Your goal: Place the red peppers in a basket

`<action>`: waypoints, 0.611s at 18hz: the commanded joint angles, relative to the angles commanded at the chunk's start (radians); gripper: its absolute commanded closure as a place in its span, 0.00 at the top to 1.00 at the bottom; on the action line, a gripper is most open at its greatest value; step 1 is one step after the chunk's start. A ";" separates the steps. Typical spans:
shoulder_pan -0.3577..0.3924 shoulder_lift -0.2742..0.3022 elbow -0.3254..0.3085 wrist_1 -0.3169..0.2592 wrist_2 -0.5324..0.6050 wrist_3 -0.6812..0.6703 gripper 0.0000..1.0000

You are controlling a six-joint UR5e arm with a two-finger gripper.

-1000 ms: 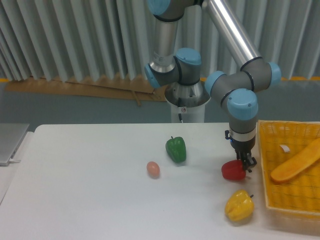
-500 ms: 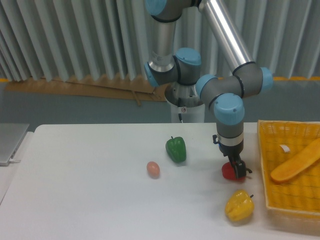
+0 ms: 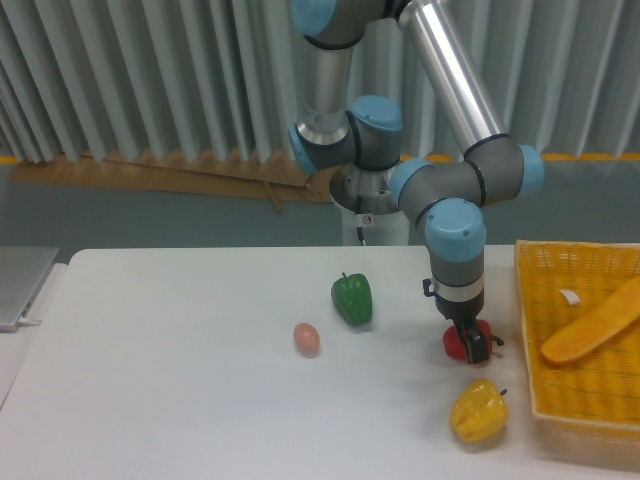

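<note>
The red pepper [image 3: 454, 344] rests on the white table, a little left of the yellow-orange basket [image 3: 524, 330] at the right edge. My gripper [image 3: 471, 345] points straight down and sits right at the pepper, its dark fingers covering the pepper's middle. The fingers look narrow from this side, and whether they clasp the pepper is hidden. The pepper still touches the table.
A yellow pepper [image 3: 478, 411] lies just in front of the red one, near the table's front edge. A green pepper [image 3: 352, 298] and a small pink egg-shaped object [image 3: 306, 338] sit to the left. A long orange vegetable [image 3: 590, 325] lies in the basket. A grey tray [image 3: 20, 285] is at far left.
The arm's wrist and gripper have moved left, from the red pepper's right side to directly over it, and slightly lower. The red pepper has stayed in place.
</note>
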 joint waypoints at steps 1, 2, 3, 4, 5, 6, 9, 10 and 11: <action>0.002 -0.005 -0.002 0.000 0.002 0.000 1.00; 0.003 -0.008 -0.003 0.000 0.002 0.008 1.00; 0.006 -0.006 -0.005 0.000 0.002 0.015 1.00; 0.015 -0.006 -0.006 0.000 0.002 0.026 1.00; 0.018 -0.006 -0.008 0.000 0.003 0.038 1.00; 0.023 -0.006 -0.012 0.000 0.005 0.043 1.00; 0.034 -0.006 -0.012 0.002 0.008 0.045 1.00; 0.034 -0.006 -0.012 0.002 0.008 0.045 1.00; 0.034 -0.006 -0.011 0.002 0.009 0.045 1.00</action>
